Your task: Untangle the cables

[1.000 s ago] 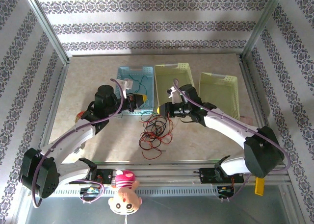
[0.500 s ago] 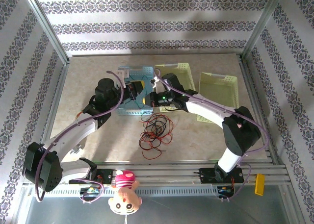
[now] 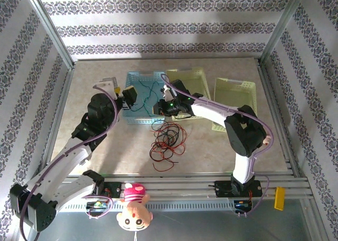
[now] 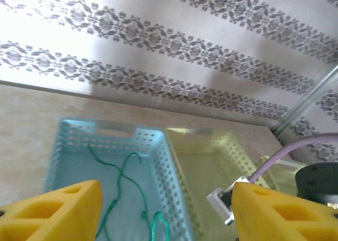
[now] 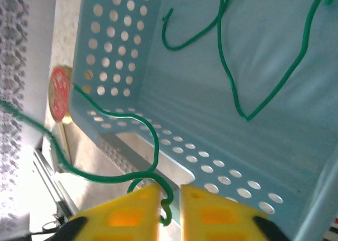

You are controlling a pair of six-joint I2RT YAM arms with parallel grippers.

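Top view: the left claw (image 3: 128, 97) hangs over the left end of the blue basket (image 3: 138, 78) in the upper middle of the frame. The right claw (image 3: 158, 109) sits at the basket's lower right corner. The green cable (image 3: 149, 93) lies mostly inside that basket. The red cable (image 3: 157, 155) and black cable (image 3: 169, 130) lie looped together on the bench (image 3: 105, 77) just below the basket, at mid-frame.

Left wrist view: the left claw's yellow pads (image 4: 53, 209) stand wide apart at the bottom corners with nothing between them. Green strands lie on the basket floor above.

Right wrist view: the right claw is slightly open at the bottom edge, with a curl of the green cable loose between its pads. From there the strand arcs up and leftward over the basket's perforated wall.

The step in hand looks like clearing the green cable away from the others into the basket. The next move probably calls for gripping the curl and carrying it over the wall, opening inside the basket, then separating red from black. The strand hanging outside could snag the rim.
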